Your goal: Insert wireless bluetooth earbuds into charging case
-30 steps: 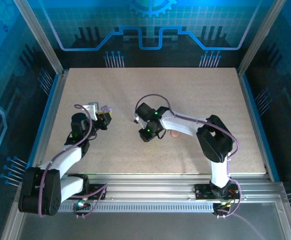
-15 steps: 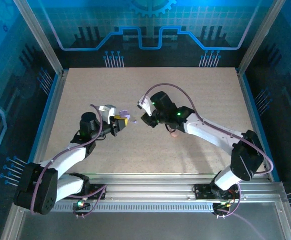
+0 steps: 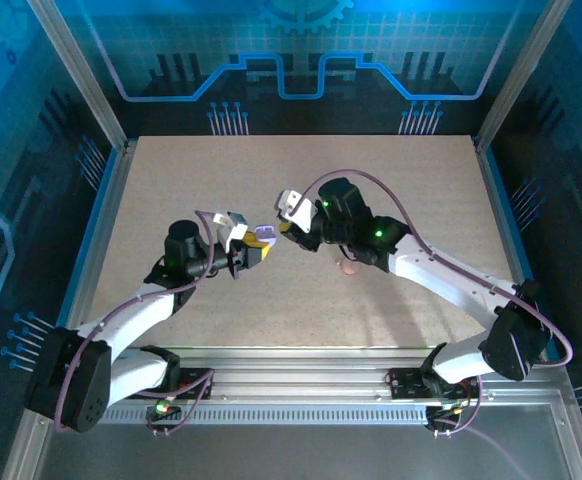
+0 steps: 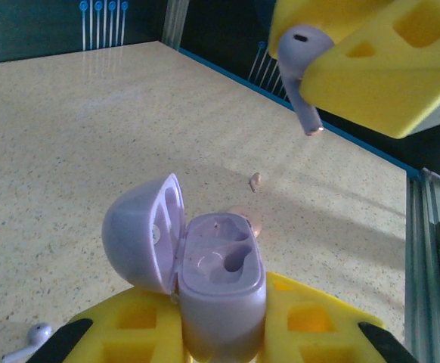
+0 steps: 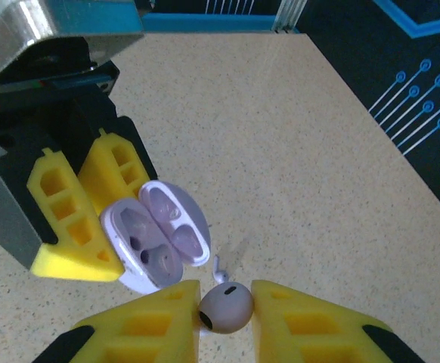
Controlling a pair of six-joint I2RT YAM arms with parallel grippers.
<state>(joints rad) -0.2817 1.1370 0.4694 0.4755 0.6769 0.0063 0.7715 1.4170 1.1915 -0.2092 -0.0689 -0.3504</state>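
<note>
Left wrist view gives you the clearest look at the charging case (image 4: 221, 281): it stands upright with its lid (image 4: 143, 236) swung back to the left and both sockets bare. The left gripper (image 4: 220, 333) pinches the case body between its yellow fingers (image 4: 133, 327).

Above and to the right in that view, the right gripper (image 5: 224, 321) has its fingers pressed in on an earbud (image 5: 224, 307). It clamps the bulb and leaves the stem pointing down toward the bench (image 3: 421, 180). The earbud hangs near the open case but apart from it, and sits in neither socket.

From the top camera you see the two grippers facing each other above the middle of the bench, slightly nearer its left edge than its right. Both are raised off the surface.

A second earbud (image 4: 32, 336) lies on the bench just beside the left gripper, on its left side. A pinkish round piece (image 3: 348, 267) rests on the bench under the right arm, toward the near edge. You cannot tell what it is.
</note>
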